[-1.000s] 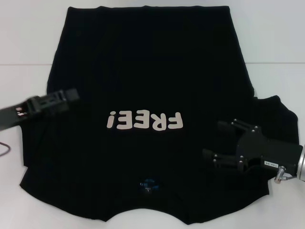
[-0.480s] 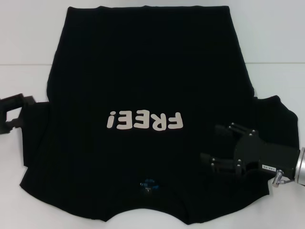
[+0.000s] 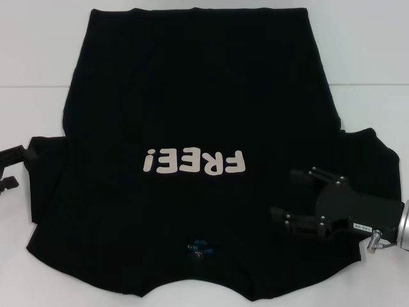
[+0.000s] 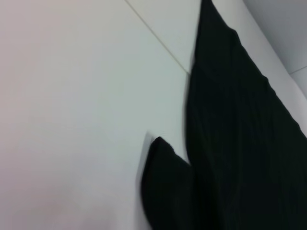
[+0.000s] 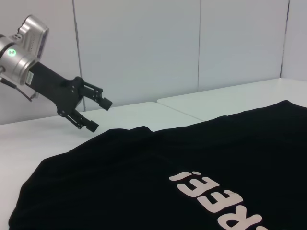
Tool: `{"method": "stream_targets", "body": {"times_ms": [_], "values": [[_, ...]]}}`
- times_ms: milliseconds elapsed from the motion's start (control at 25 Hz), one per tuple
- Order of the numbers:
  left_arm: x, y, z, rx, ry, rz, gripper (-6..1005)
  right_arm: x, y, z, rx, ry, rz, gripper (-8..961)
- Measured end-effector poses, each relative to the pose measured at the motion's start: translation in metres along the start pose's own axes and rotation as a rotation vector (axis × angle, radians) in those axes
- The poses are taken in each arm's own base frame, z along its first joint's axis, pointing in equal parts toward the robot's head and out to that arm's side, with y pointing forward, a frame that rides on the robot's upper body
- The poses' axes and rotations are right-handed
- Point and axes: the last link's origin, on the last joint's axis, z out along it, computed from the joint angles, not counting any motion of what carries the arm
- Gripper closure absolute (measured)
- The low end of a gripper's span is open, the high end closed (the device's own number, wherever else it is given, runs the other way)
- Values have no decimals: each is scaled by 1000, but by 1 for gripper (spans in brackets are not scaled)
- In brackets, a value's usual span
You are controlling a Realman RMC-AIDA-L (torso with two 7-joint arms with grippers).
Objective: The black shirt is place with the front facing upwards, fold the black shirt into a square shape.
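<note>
While the black shirt (image 3: 198, 147) lies flat, print up, on the white counter (image 3: 38, 57), right gripper (image 3: 289, 193) hovers over its body, jaws wide. Left gripper (image 3: 14, 167) sits off the left sleeve, jaws apart, empty.

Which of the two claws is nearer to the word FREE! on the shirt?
The right. The right claw hovers open over the black shirt beside the FREE! lettering; the left claw sits at the sleeve edge.

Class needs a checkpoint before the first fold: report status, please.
Left gripper open, off the shirt's left sleeve. Right gripper open, over the shirt's body. Black shirt flat, lettering up, unfolded. Nothing in the way.
</note>
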Motion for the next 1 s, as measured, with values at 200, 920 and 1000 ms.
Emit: {"method": "stream_targets", "body": {"times_ms": [200,920,1000], "values": [[-5,-1,5,3,-13,-3,98,0,0,0,0,0,1,8],[-13,4,13,-6,-46,6,100,0,0,0,-2,-4,1,8],[-13,5,14,-6,-54,13,99,0,1,0,-3,-4,1,8]]}}
